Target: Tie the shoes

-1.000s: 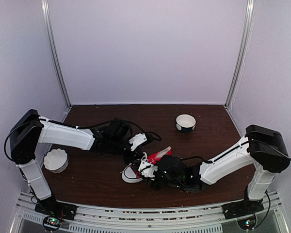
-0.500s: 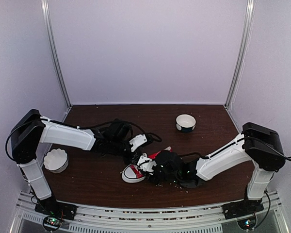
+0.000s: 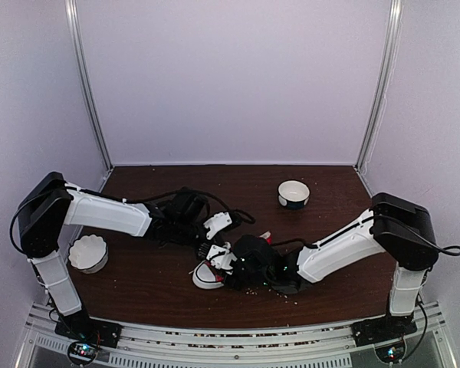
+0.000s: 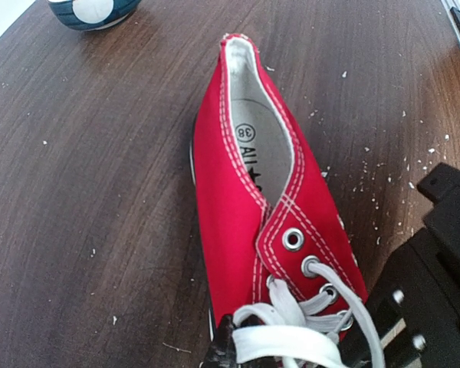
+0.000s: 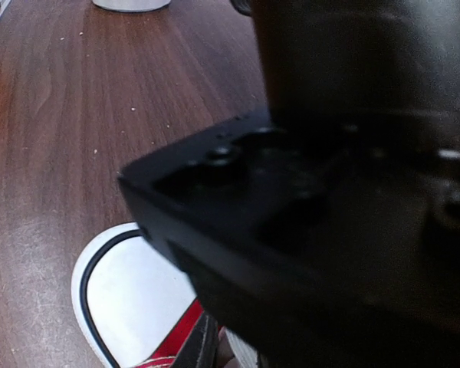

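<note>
White fluted bowl sits at the desk's left edge, contents not readable. Left arm reaches in to mid-desk. Left fingers are over the lace end of the red shoe, grip state can't tell. Shoe lies centre-front, toe cap toward the near edge, heel pointing away. White laces are bunched loose at the eyelets. Right fingers are right on top of it, can't tell open or closed, since the right wrist view is mostly blocked by a black housing. Right arm hides most of the shoe from above. White specks scattered beside it. Blue-and-white bowl is back right, well apart, showing only white inside.
</note>
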Controlling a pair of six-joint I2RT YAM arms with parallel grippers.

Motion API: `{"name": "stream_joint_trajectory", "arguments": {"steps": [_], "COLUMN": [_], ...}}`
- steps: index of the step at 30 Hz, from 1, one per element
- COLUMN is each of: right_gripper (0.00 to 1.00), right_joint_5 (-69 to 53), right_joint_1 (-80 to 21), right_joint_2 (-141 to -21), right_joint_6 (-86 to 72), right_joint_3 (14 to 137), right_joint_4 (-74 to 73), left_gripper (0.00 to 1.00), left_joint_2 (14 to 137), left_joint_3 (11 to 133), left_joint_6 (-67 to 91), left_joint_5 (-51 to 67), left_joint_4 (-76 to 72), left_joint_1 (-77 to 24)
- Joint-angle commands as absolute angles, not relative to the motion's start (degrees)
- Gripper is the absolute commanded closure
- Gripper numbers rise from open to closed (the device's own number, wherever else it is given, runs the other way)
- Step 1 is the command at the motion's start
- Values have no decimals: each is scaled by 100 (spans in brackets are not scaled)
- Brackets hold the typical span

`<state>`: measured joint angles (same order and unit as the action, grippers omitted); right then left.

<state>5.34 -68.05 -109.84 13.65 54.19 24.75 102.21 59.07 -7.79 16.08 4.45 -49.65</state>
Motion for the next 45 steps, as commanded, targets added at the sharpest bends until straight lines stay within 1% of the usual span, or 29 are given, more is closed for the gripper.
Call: {"name": "stream_joint_trajectory", "arguments": {"steps": [1,3,5,10,14,19,25,30,31,33,34,35,41,43,45], "right_gripper": [85,91,100,100,100,100,100,100,100,100,100,100,100,100,100], "right_joint_5": [686,793,836,189,-792,-1930,-2460,-2904,-3005,-3074,-3060,-2978,-2272,-2080,-1847], "right_joint_1": [-6693,-6688,-6663,-6619,-6621,-6616,-6588,-6256,-6130,-5889,-5781,-5686,-5045,-4866,-4738], "right_joint_2": [-11071,-11076,-11071,-10718,-10152,-9524,-9083,-8623,-8588,-8576,-8603,-8654,-9142,-9383,-9683], "right_joint_6": [1339,1341,1310,1232,1015,718,437,-190,-381,-686,-787,-862,-1209,-1228,-1116], "right_joint_3": [5441,5447,5446,5230,4942,4633,4206,3603,3469,3277,3239,3245,3554,3846,4252], "right_joint_4": [2260,2239,2215,2288,2346,2040,1553,1666,1766,1957,1947,1879,1654,1485,1230], "left_gripper": [100,100,100,100,100,100,100,100,96,65,57,54,48,48,50], "left_joint_2": [10257,10257,10249,10205,10172,10142,10136,10070,10042,9976,9930,9831,8951,8800,8712], "left_joint_3": [6054,6053,6048,6001,5940,5922,5900,5810,5803,5782,5783,5779,5441,5408,5327], "left_joint_6": [-773,-773,-772,-743,-713,-711,-712,-728,-730,-737,-734,-730,-500,-419,-269], "left_joint_5": [1740,1740,1740,1715,1672,1683,1654,1629,1626,1678,1686,1654,1175,1164,1269], "left_joint_4": [343,341,347,339,319,315,370,467,486,560,642,737,1313,1663,1946], "left_joint_1": [-4914,-4913,-4910,-4883,-4844,-4816,-4808,-4808,-4808,-4808,-4808,-4809,-4799,-4792,-4771]}}
